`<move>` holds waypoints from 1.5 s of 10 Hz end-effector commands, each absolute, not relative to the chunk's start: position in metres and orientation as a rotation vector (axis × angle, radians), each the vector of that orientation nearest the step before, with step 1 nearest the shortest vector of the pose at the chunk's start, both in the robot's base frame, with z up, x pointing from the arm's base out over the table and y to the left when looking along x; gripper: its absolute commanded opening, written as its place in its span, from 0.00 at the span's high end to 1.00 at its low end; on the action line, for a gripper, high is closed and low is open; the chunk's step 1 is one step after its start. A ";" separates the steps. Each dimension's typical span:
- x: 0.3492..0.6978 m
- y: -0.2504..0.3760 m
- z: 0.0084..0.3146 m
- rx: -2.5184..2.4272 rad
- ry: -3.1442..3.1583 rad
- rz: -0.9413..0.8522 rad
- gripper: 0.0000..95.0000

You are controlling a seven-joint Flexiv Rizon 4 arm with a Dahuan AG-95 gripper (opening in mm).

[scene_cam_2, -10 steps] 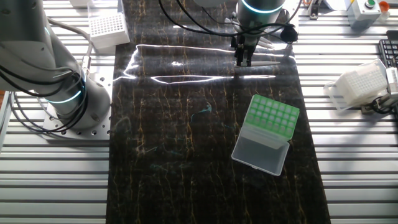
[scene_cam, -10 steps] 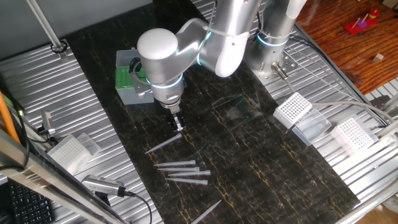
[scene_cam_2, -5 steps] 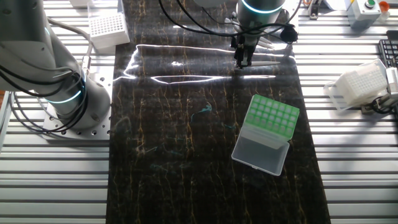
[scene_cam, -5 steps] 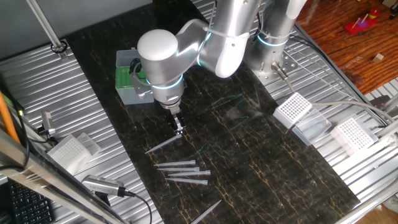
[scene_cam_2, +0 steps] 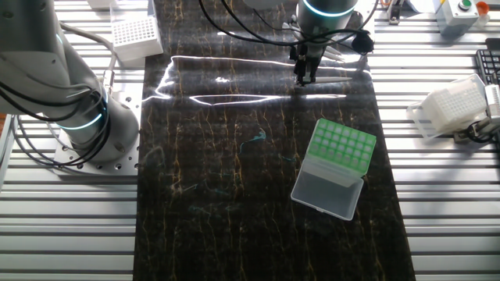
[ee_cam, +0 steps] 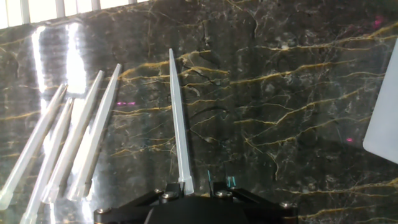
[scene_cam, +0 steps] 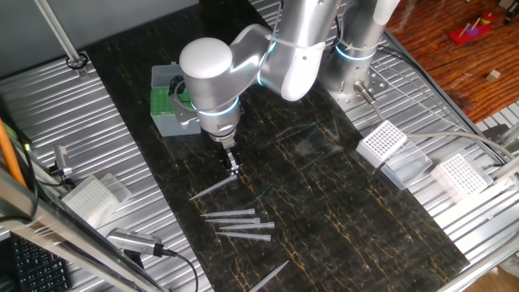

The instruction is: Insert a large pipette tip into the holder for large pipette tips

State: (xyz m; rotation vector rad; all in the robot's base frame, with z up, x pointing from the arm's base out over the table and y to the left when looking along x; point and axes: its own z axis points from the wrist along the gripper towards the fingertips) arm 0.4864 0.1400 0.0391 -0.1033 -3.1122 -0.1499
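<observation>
Flat, large pipette tip (ee_cam: 176,118) points away from hand (ee_cam: 199,184).

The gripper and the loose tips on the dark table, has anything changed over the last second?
Hardly anything. The gripper sits a touch lower than a second ago, right over the wide end of the nearest pipette tip; whether it has closed on it cannot be told. That tip, the other loose tips and the green holder lie where they were.

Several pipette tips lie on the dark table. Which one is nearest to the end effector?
The lone tip, lying apart from the cluster of four tips; its wide end reaches the end effector, while the others lie off to the side.
</observation>
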 end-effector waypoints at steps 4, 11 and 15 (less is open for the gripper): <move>0.487 0.140 0.039 -0.103 -3.112 -0.149 0.80; 0.505 0.146 0.053 0.434 -3.070 0.095 1.00; 0.498 0.139 0.045 0.740 -3.049 0.116 1.00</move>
